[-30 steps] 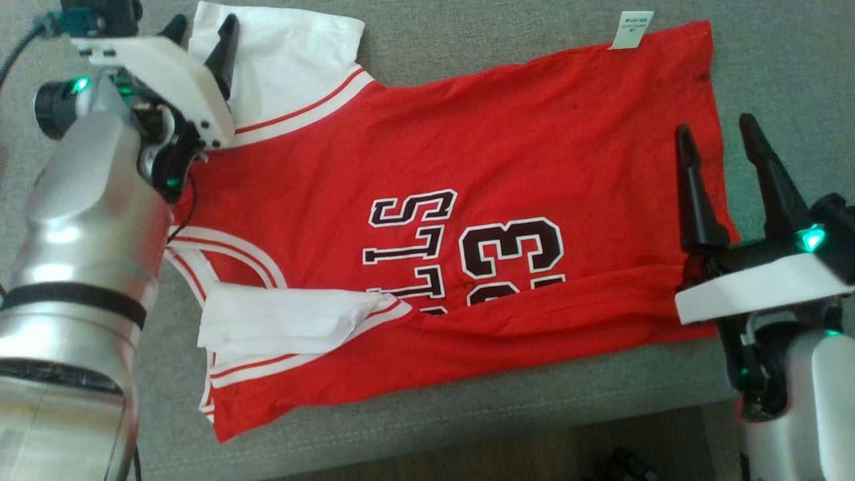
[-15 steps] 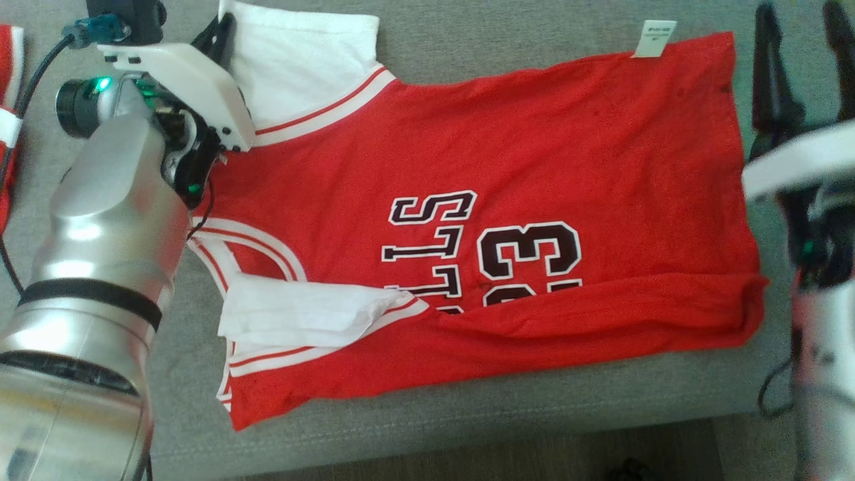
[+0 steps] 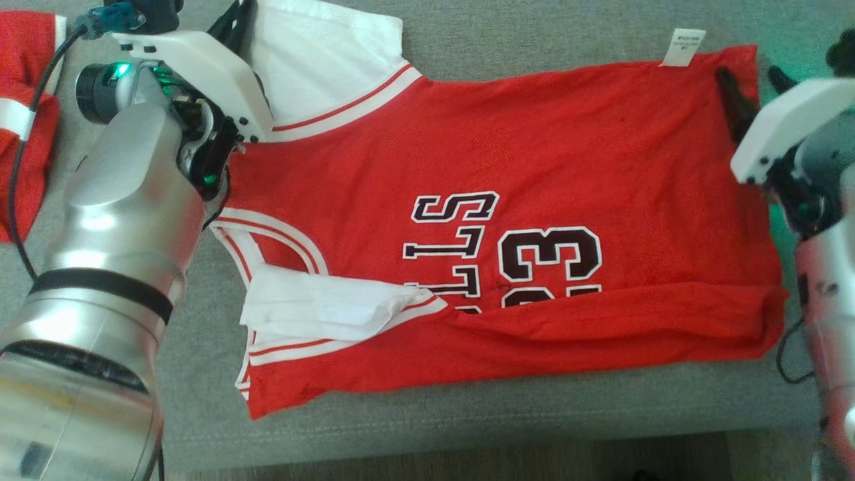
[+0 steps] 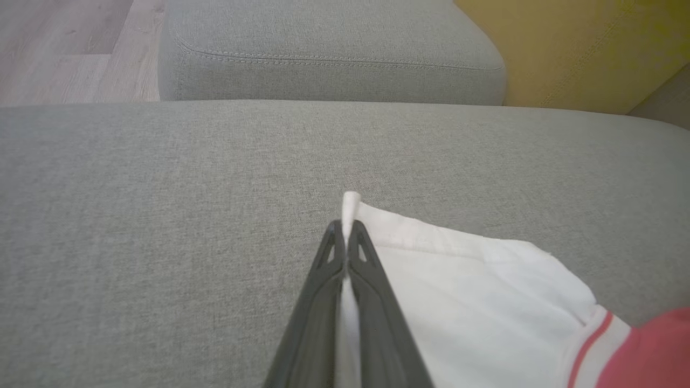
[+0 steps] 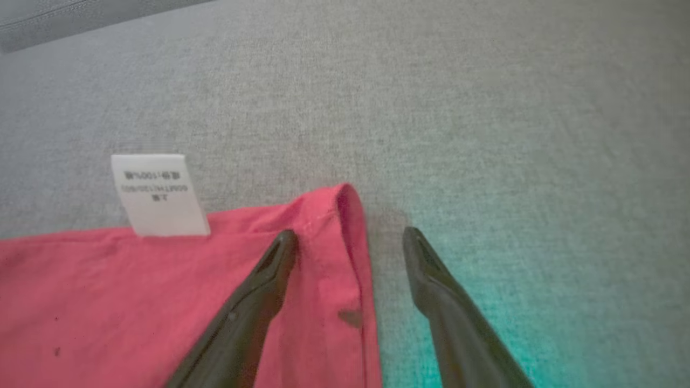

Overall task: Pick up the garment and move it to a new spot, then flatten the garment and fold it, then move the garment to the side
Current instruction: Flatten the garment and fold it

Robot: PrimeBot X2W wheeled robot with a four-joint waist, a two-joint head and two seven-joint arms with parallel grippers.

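Grey cushion [image 3: 534, 414] carries the jersey [image 3: 534, 167], spread flat with its near edge folded over. At its far left corner the left gripper [image 4: 345, 230], open a second ago, is now shut on the corner of the far sleeve [image 4: 474, 280], with white cloth pinched between its fingers. Meanwhile the right gripper [image 5: 350, 233], a second ago higher up, now sits at the far hem corner near the label [image 5: 159, 194]. Its fingers are wide, one over red cloth and one over the cushion, holding nothing. Since the head camera has shifted too, the jersey itself has probably not moved.

My reading is that a fold is being set up. One far corner is gripped and the other is only straddled, so the right fingers must close before both can lift together.

Count: one jersey laid out, two white sleeves (far sleeve pinched, near sleeve [image 3: 314, 307] lying loose), one label, two grippers, one other red garment [image 3: 27, 100] at the left edge
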